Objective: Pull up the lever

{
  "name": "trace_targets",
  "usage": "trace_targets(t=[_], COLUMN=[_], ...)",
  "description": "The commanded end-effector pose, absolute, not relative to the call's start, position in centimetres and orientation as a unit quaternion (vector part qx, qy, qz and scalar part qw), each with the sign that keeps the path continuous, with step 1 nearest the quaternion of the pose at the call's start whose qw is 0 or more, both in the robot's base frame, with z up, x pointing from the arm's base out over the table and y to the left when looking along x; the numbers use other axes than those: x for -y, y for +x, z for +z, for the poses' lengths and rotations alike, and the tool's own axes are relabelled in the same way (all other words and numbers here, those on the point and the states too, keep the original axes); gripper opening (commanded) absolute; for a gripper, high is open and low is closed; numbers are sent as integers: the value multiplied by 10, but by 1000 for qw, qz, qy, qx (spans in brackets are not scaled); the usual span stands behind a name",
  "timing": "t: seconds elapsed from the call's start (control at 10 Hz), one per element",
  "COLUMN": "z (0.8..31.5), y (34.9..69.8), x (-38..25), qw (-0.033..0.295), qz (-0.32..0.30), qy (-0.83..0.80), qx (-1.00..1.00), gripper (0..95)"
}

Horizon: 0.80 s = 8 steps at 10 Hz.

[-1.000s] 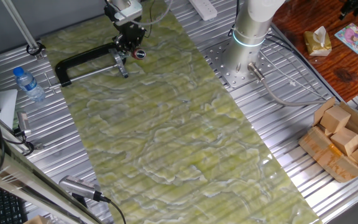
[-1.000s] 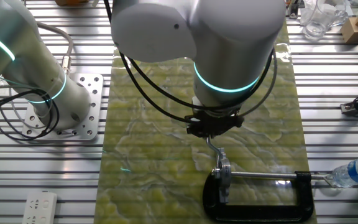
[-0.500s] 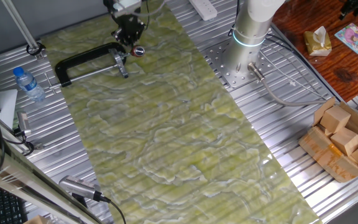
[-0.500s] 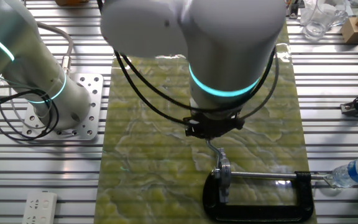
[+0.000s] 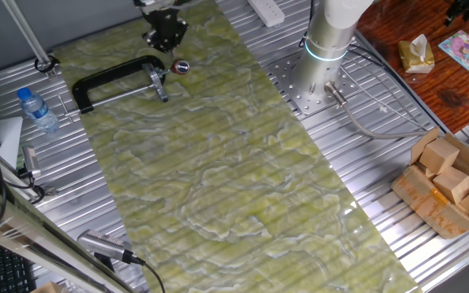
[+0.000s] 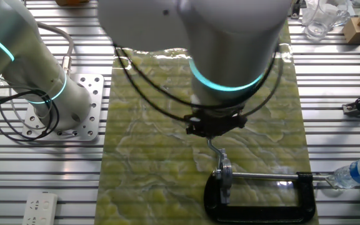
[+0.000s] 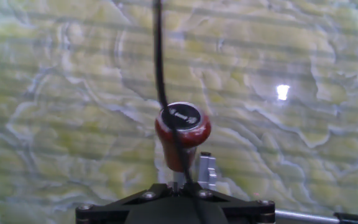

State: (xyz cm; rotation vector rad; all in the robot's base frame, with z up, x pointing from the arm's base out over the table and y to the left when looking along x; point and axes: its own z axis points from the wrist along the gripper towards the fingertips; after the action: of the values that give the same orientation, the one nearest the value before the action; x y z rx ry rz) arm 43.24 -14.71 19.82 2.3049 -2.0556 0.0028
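The lever is a short metal stick with a red-brown tip, standing up from the screw end of a black C-shaped clamp at the far left of the green mat. In the hand view its red tip faces the camera at centre. My gripper hangs just above the tip and apart from it. In the other fixed view my gripper hides the tip, and only the lever's metal stem shows below it. In the hand view only a dark wedge of the gripper shows, so its jaws cannot be read.
A long silver rod runs through the clamp. A water bottle lies left of the clamp. The arm's base stands at the mat's right edge. Cardboard boxes sit at the far right. A black cable crosses the hand view.
My gripper has risen a little higher above the lever's tip. The lever and clamp have barely moved.
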Motion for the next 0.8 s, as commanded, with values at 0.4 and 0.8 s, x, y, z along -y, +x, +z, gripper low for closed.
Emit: trace_targets(t=[0.4, 0.8], z=[226, 242], y=[425, 430], x=[125, 92], qw=[61, 74], qz=[-5, -14], qy=[707, 674], qx=[705, 735], gripper=[0, 0])
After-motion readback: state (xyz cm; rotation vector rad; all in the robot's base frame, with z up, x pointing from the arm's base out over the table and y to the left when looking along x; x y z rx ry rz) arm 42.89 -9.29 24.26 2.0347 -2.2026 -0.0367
